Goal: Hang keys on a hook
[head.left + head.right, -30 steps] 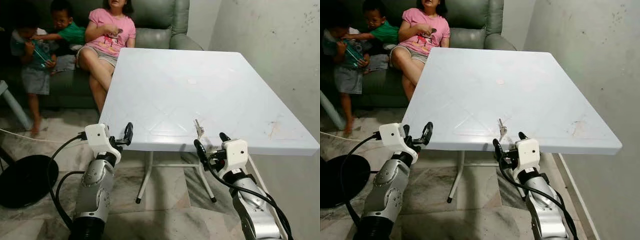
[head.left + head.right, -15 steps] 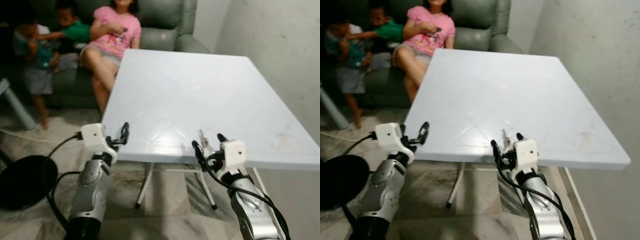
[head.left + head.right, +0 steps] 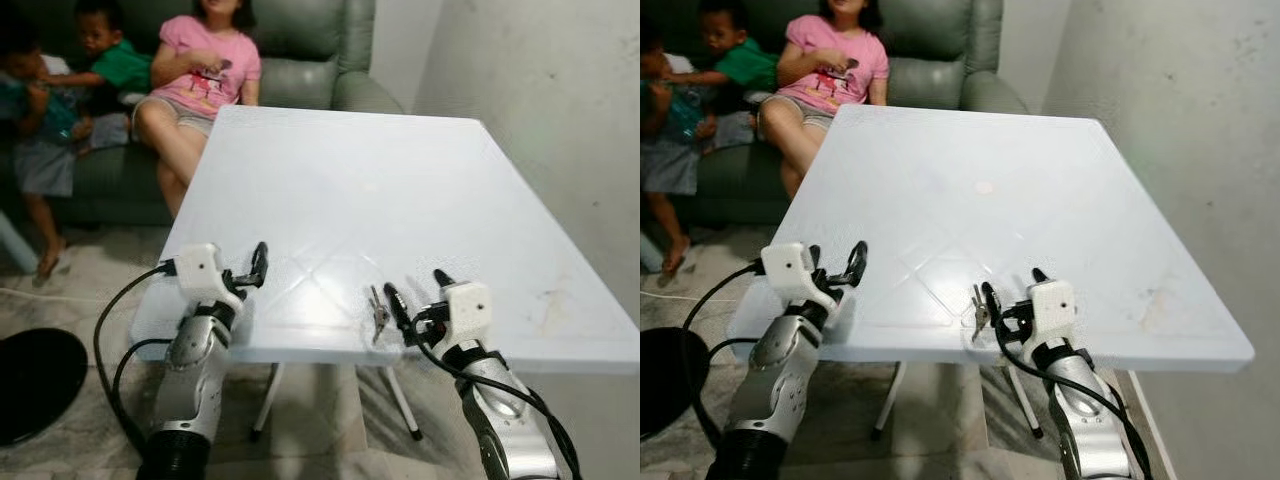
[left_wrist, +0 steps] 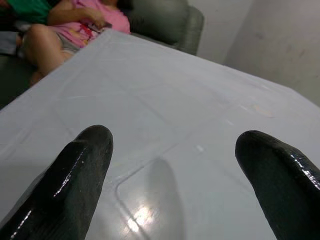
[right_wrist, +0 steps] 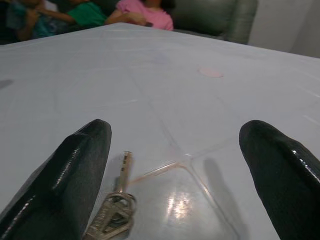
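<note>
Keys (image 3: 378, 316) lie flat on the table (image 3: 400, 190) near its front edge, just beside the right claw (image 3: 420, 300), which is spread wide and empty; left claw (image 4: 170, 165) also released; keys judged light, stiff, slippery metal; best pinched at the ring.

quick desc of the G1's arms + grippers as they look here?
Silver metallic forearms, black at the lower end. Left gripper and right gripper each have a white boxy housing and two long, glossy black fingers with rounded tips. Loose black cables loop alongside both arms.
</note>
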`<state>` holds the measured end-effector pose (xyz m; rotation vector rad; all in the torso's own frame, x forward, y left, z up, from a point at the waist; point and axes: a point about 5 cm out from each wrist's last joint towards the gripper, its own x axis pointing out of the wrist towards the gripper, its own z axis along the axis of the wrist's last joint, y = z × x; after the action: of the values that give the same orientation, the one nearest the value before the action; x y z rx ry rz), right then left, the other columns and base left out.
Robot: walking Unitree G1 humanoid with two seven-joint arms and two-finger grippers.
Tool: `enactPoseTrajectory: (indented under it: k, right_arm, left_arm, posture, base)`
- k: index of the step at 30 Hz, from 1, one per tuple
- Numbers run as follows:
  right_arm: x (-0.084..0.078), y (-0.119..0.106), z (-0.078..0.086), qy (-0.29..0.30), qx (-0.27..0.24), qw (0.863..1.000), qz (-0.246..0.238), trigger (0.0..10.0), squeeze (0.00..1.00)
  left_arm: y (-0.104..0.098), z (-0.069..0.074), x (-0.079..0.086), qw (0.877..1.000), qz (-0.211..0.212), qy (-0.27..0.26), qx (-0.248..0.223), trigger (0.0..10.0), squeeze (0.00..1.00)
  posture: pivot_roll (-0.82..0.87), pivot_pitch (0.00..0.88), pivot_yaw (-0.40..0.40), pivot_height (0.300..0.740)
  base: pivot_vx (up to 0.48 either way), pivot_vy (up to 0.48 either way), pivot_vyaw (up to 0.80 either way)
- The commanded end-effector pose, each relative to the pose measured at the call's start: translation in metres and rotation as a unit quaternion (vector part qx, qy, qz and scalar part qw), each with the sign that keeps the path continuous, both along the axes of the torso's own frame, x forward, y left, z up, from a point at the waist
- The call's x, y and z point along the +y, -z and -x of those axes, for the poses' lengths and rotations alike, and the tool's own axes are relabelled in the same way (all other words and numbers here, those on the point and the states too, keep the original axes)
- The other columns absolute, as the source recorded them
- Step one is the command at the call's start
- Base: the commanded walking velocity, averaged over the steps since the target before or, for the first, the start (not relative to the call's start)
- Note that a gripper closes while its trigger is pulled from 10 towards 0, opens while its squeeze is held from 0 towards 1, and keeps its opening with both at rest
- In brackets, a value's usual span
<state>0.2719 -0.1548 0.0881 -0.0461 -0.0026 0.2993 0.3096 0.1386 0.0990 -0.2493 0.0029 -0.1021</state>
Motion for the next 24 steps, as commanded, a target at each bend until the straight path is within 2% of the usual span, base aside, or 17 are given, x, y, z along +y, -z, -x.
enactPoseTrajectory:
  k: [1,14,19,22,24]
  right_arm:
    - [-0.004,-0.002,-0.002,-0.004,0.002,1.0,0.004,10.0,0.0]
    - [-0.017,-0.014,-0.024,-0.039,-0.002,0.997,0.072,10.0,0.0]
    - [-0.016,-0.014,-0.028,-0.054,0.024,0.996,0.062,10.0,0.0]
    - [-0.017,-0.014,-0.028,-0.066,0.029,0.994,0.083,10.0,0.0]
    - [-0.019,-0.013,-0.028,-0.064,0.039,0.994,0.079,10.0,0.0]
  left_arm:
    - [-0.004,0.0,-0.007,1.0,-0.01,0.014,-0.01,10.0,0.0]
    - [0.0,0.014,-0.034,0.995,-0.039,0.085,-0.019,10.0,0.0]
    - [-0.001,0.015,-0.037,0.995,-0.036,0.09,-0.019,10.0,0.0]
    - [-0.001,0.016,-0.039,0.995,-0.036,0.091,-0.019,10.0,0.0]
    - [-0.001,0.016,-0.039,0.995,-0.036,0.092,-0.019,10.0,0.0]
  posture:
    - [0.02,0.012,-0.061,0.732]
    - [0.03,0.028,-0.061,0.732]
    - [0.03,0.026,-0.067,0.732]
    - [0.03,0.024,-0.069,0.732]
    - [0.03,0.025,-0.069,0.732]
  base:
    - [0.0,0.0,0.0]
    - [0.0,0.0,0.0]
    - [0.0,0.0,0.0]
    - [0.0,0.0,0.0]
    - [0.0,0.0,0.0]
